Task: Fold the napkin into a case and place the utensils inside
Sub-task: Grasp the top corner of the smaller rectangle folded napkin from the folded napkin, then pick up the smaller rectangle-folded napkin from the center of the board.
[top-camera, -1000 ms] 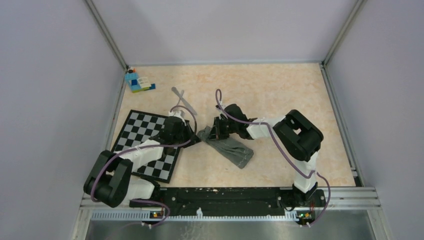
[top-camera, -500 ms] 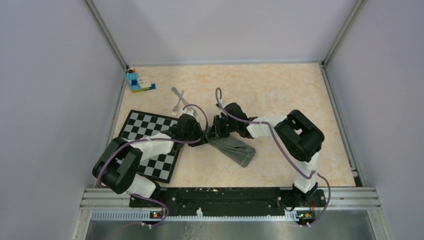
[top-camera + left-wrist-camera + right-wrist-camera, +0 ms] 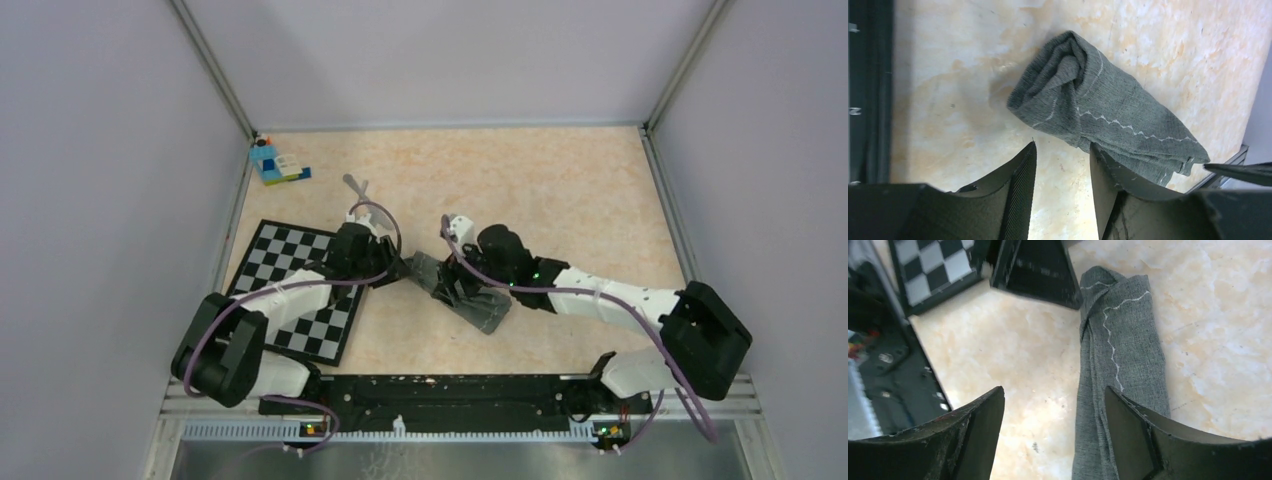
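Left wrist, rumpled grey woven napkin (image 3: 1108,115)

The right arm (image 3: 610,295) swung its elbow out toward 4 o'clock and stretched long and low across the table (image 3: 560,190). The right gripper (image 3: 457,288) left the 10 o'clock end of the napkin (image 3: 487,308) and slid toward 5 o'clock, ending over the strip's middle. The left gripper (image 3: 396,270), which had pushed in toward 3 o'clock, drew back slightly toward 9 o'clock. That end, hidden between both grippers before, lay uncovered.
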You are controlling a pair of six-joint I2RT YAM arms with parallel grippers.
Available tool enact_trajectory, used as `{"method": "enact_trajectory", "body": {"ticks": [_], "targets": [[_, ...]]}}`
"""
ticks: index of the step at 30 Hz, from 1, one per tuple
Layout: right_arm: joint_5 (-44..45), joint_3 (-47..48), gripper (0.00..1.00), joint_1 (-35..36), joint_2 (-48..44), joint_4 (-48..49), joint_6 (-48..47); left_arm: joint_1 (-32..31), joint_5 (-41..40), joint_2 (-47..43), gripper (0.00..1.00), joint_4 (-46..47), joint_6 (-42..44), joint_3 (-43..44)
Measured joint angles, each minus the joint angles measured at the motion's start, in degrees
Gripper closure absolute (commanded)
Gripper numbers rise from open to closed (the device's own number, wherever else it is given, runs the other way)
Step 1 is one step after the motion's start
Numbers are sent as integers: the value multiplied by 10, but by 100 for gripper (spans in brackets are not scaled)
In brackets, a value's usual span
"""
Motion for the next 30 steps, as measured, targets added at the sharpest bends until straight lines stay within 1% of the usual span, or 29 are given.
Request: {"method": "enact_trajectory", "body": {"ticks": [4,8,12,14,18,21,23,27,30], "targets": [[91,-2,28,59,9,-19,-66,41,25,-23,48,-10,9,-4],[175,3,28,100,54,-51,-111,78,49,-64,47,-23,27,-6],[225,15,29,127,112,-85,-135,115,78,-92,47,-25,42,-13],[241,15,30,135,122,-97,-140,127,90,-100,47,-27,45,-20],[274,30,37,146,142,-108,-143,143,108,-115,47,-31,49,-39],[301,42,40,150,156,-105,-143,150,117,-125,47,-38,53,-45],[322,43,39,154,161,-99,-143,155,120,-129,47,-38,55,-45],[358,44,33,167,165,-92,-146,162,124,-139,47,-38,56,-46],[371,45,31,172,165,-93,-150,163,127,-143,47,-38,55,-49]]}}
